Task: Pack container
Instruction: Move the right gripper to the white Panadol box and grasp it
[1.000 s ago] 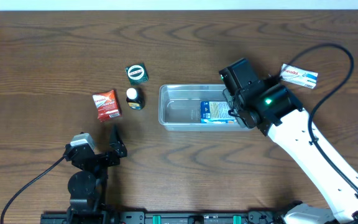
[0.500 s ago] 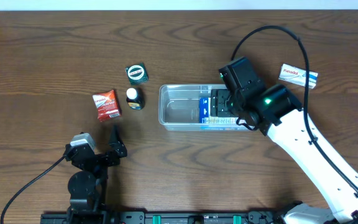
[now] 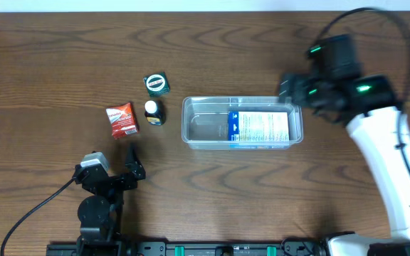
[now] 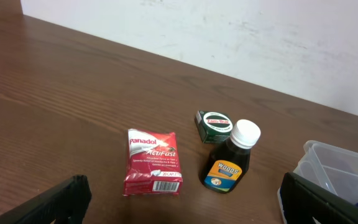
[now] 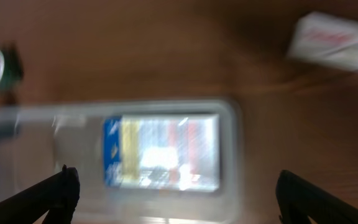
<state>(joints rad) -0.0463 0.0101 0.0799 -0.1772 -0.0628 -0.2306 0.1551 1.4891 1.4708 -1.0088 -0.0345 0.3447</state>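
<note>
The clear container (image 3: 191, 107) lies mid-table with a blue-and-white box (image 3: 260, 126) flat in its right half. My right gripper (image 3: 292, 89) hangs open above the container's right end, with nothing between its fingers. The blurred right wrist view looks down on the container (image 5: 234, 146) and the box (image 5: 160, 152), with the right gripper (image 5: 179, 193) spread wide over them. My left gripper (image 3: 118, 169) rests open near the front left. In its wrist view the left gripper (image 4: 182, 208) faces a red Panadol box (image 4: 151, 163), a brown bottle (image 4: 229, 167) and a green tin (image 4: 214, 124).
The red box (image 3: 122, 119), white-capped bottle (image 3: 152, 112) and green tin (image 3: 156, 84) stand left of the container. A white Panadol box (image 5: 337, 40) lies on the table beyond the container's right end; my right arm hides it from overhead. The container's corner (image 4: 340, 165) shows at the left wrist view's right edge.
My right gripper opened, left the blue-and-white box in the container, and pulled up and away to the right. The left arm has not moved.
</note>
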